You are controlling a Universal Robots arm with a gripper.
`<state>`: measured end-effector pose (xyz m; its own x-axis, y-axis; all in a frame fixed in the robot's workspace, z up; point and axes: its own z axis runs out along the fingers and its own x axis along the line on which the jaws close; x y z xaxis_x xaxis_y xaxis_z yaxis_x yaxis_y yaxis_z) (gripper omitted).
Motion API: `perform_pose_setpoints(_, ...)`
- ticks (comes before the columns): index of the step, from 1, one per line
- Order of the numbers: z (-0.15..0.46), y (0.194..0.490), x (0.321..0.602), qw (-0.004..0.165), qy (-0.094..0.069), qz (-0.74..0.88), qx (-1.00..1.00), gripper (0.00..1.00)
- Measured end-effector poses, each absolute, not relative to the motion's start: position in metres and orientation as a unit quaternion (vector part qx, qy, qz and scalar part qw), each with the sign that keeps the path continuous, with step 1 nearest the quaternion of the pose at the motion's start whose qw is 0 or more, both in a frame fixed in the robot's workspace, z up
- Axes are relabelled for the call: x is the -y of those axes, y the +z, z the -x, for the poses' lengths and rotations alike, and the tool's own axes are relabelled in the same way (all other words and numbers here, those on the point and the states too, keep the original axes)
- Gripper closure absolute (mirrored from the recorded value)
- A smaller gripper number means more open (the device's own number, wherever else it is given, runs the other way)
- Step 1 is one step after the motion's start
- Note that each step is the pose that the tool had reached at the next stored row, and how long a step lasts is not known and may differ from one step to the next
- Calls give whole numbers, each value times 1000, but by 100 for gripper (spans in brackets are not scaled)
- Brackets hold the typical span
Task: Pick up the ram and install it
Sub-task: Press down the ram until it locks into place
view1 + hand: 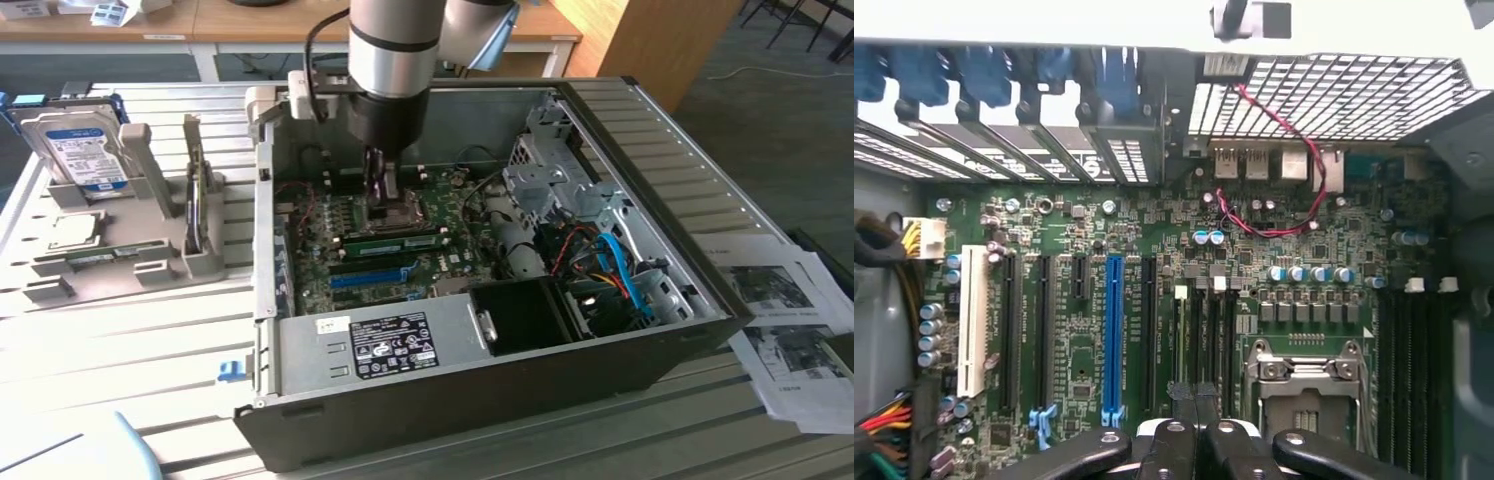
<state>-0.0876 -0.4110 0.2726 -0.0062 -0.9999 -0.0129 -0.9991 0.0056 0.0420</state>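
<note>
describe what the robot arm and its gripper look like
The arm is a thick silver-grey cylinder with a pale blue joint cap, ending in a black wrist section. A black cable runs along it, and a white bracket sits beside the wrist. The gripper has slim black fingers on bolted black linkages.

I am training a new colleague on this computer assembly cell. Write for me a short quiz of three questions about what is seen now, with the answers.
1. True or false: the fingers above the motherboard are shut.
2. Choose one: the coloured long slot that lies between black slots is A) red, B) blue, C) yellow.
3. Short answer: what stands upright in the grey holder, at the exterior view's left of the open computer case?

Key: 1 true; 2 B; 3 a hard drive with a blue and white label.
</note>
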Motion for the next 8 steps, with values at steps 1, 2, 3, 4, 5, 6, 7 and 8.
perform_pose_setpoints(1, 88, 275, 411, 10, -19, -705, 709, 91)
perform_pose_setpoints(2, 88, 277, 411, 10, -19, -705, 709, 91)
perform_pose_setpoints(3, 88, 280, 411, 10, -19, -705, 709, 91)
perform_pose_setpoints(4, 88, 282, 411, 10, -19, -705, 709, 91)
perform_pose_setpoints(5, 88, 285, 411, 10, -19, -705, 709, 91)
perform_pose_setpoints(6, 88, 287, 411, 11, -19, -705, 709, 91)
perform_pose_setpoints(7, 88, 289, 411, 11, -19, -705, 709, 91)
perform_pose_setpoints(8, 88, 291, 411, 11, -19, -705, 709, 91)
